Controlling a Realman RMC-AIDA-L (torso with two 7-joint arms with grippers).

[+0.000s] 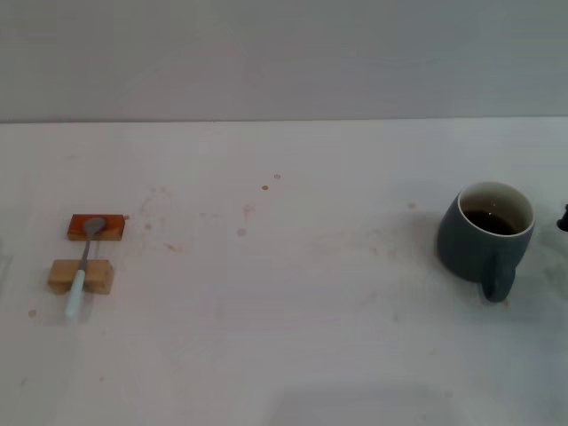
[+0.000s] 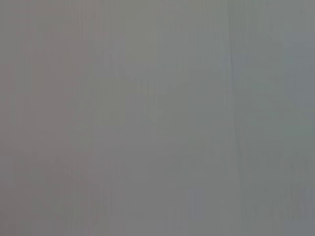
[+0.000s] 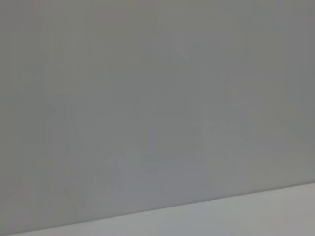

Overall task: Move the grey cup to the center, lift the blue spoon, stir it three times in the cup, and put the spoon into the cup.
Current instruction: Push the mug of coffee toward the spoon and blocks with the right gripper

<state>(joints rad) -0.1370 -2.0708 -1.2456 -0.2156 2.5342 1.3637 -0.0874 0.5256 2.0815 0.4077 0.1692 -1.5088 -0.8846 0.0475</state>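
The grey cup (image 1: 485, 232) stands on the right side of the white table, with its handle toward the near edge and dark liquid inside. On the left lies the blue spoon (image 1: 83, 267). Its metal bowl rests on a red-brown block (image 1: 96, 227), its shaft crosses a tan wooden block (image 1: 80, 276), and its pale blue handle points to the near edge. A small dark tip of my right gripper (image 1: 563, 218) shows at the right edge of the head view, just beside the cup and apart from it. My left gripper is out of view. Both wrist views show a blank grey surface.
The white table (image 1: 293, 293) carries faint brownish stains between the spoon and the cup. A plain grey wall (image 1: 284, 53) runs along the table's far edge. A pale strip of table (image 3: 246, 216) shows in the right wrist view.
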